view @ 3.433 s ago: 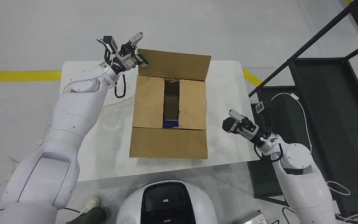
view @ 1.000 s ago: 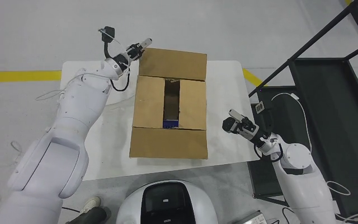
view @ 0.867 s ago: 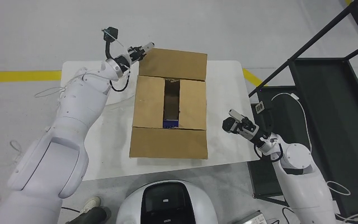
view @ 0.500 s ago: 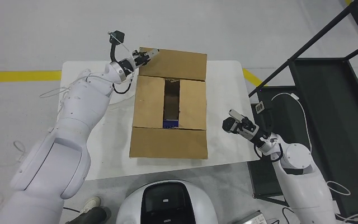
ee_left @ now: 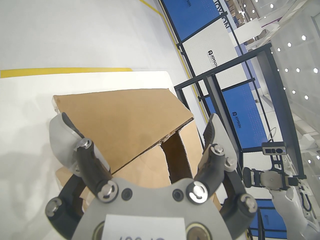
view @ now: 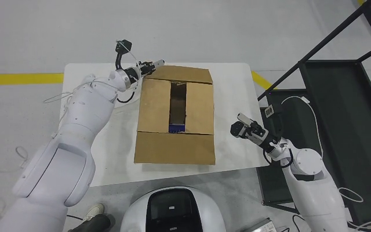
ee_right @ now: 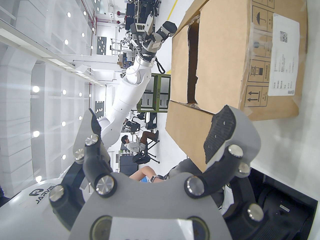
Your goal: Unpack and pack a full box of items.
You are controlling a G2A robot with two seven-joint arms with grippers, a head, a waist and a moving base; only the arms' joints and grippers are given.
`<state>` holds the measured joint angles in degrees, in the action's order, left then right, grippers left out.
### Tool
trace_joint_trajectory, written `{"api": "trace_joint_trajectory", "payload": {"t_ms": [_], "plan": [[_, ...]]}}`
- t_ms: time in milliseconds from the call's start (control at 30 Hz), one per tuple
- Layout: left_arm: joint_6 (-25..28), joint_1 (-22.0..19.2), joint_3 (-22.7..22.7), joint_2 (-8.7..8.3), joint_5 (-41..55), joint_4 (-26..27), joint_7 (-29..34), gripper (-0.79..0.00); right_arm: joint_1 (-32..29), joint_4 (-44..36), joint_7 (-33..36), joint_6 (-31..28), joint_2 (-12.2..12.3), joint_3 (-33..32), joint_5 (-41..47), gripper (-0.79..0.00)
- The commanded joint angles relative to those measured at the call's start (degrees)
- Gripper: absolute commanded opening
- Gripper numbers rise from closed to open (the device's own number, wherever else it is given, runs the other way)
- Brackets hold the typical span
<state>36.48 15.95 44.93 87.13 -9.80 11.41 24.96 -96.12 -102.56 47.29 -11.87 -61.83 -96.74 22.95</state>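
A brown cardboard box [view: 174,122] stands in the middle of the white table [view: 98,122]. Its two side flaps lie nearly shut, leaving a narrow slot [view: 177,104] with something blue [view: 176,126] showing inside. The far flap [view: 181,74] slopes down and away from the top. My left gripper [view: 156,62] is open at that flap's far left corner; in the left wrist view the flap [ee_left: 120,116] lies just beyond the spread fingers of the gripper [ee_left: 137,131]. My right gripper [view: 238,127] hangs open over the table to the right of the box, and the box [ee_right: 225,51] shows beyond it [ee_right: 157,126].
A black metal rack [view: 324,98] stands just off the table's right edge. Bare table lies on the left of the box and in a narrower strip on its right. A yellow floor line [view: 29,78] runs behind the table.
My left gripper has moved right along the box's far edge. The far flap has tipped from lying back to sloping down and away from the box top. The right arm has kept still.
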Motion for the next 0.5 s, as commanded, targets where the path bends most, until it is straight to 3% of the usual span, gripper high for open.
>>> {"api": "trace_joint_trajectory", "payload": {"t_ms": [0, 467], "plan": [[-0.41, -0.19, 0.44, -0.06, 0.74, -0.04, 1.76, 0.0, 0.0, 0.0, 0.0, 0.0, 0.0, 0.0, 0.01, 0.0], [-3.65, -0.74, 2.7, -1.39, 2.96, -0.4, 13.3, 0.0, 0.0, 0.0, 0.0, 0.0, 0.0, 0.0, 0.01, 0.0]]}}
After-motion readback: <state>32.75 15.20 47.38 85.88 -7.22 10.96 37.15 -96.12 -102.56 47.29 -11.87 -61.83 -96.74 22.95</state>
